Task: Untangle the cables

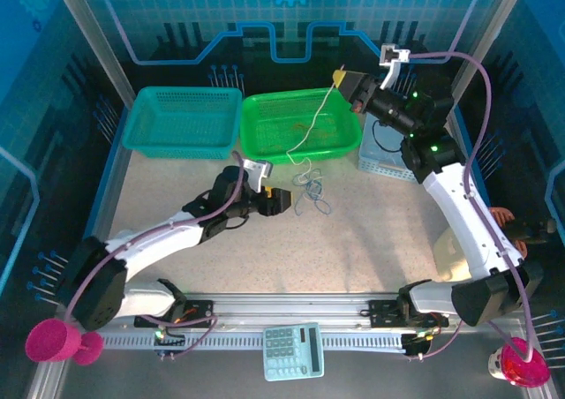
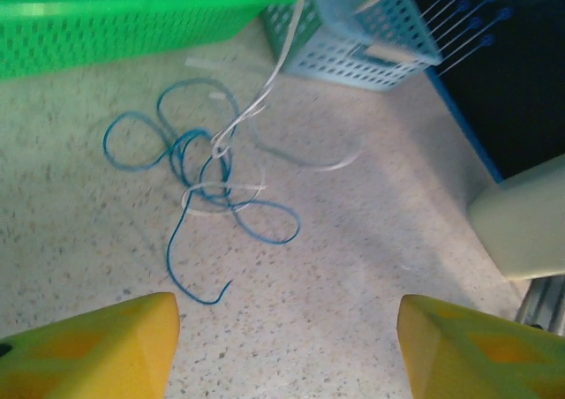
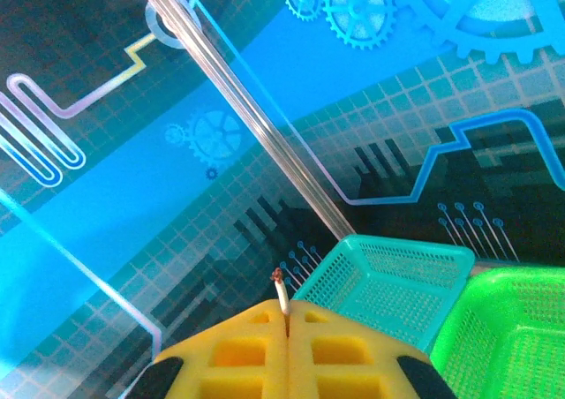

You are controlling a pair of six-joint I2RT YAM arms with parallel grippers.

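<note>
Left fingers: the left gripper (image 1: 282, 202) is hovering low over the desk (image 1: 388, 231), with its yellow fingers (image 2: 97, 350) standing wide apart and gripping nothing.
Right fingers: the right gripper (image 1: 339, 78) is hanging raised over the far right corner of the green basket (image 1: 269, 121). Its fingers (image 3: 229, 355) are pressing together and pinching one end of the white cable (image 3: 281, 291), whose tip is poking out between them.
White cable: it is running from the right gripper down across the green basket, over the front rim and onto the desk.
Blue cable: the blue cable (image 2: 205, 168) is lying in loose loops on the desk, just in front of the green basket and just ahead of the left gripper.
Tangle: the white cable is passing through the middle of the blue loops, and the two are crossing each other there.
Baskets: a teal basket (image 1: 181, 121) is sitting just left of the green one, and a pale blue basket (image 1: 381, 161) is sitting at its right, partly under the right arm.
Near rail: a calculator (image 1: 294, 351) is resting between the two arm bases.
</note>
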